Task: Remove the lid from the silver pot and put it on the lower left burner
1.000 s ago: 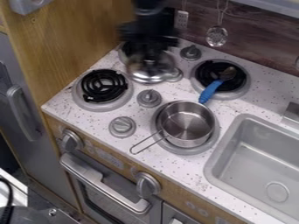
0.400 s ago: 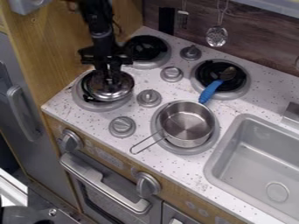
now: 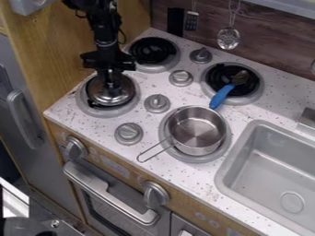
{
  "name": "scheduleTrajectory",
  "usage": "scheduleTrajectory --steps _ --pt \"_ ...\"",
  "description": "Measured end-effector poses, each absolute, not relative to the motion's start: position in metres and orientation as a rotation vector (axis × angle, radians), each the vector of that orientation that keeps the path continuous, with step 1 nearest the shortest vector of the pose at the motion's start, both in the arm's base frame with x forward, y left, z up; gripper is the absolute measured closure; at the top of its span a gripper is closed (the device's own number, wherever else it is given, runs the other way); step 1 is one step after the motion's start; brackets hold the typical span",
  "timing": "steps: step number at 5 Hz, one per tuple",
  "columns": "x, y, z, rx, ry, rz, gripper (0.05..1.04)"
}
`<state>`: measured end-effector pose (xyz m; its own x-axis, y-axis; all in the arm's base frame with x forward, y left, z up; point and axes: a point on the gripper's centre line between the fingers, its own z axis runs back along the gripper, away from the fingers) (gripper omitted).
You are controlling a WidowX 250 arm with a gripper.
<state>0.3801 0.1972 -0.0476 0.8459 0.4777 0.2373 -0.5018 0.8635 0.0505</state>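
Observation:
The black gripper (image 3: 111, 82) hangs over the lower left burner (image 3: 85, 102), its fingers shut on the top of the silver lid (image 3: 117, 97). The lid's knob is hidden between them. Dark coil shows past the lid's left edge, and the lid looks level over the burner; I cannot tell if it rests fully on the coil. The silver pot (image 3: 198, 130) stands uncovered on the lower right burner (image 3: 200, 159), its wire handle pointing to the lower left.
A spoon with a blue handle (image 3: 221, 97) lies across the upper right burner (image 3: 255, 94). The upper left burner (image 3: 152, 50) holds nothing. Burner knobs stand between the burners, a grey sink (image 3: 237, 159) is at the right, and a wooden wall (image 3: 67, 50) rises at the left.
The gripper has carried the lid from near the upper left burner down and left to the lower left burner. Since the last earlier frame, both have shifted slightly left.

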Motion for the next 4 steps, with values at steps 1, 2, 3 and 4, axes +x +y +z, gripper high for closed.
scheduleTrajectory --steps 1,2,3,4 --pt "0.388 0.200 -0.056 0.072 -0.197 0.549 0.812" --pt "0.392 0.199 -0.055 0.059 -0.205 0.605 0.750" --pt "0.398 0.190 -0.055 0.016 -0.206 0.553 0.444" --pt "0.395 0.170 -0.049 0.023 -0.215 0.456 0.159"
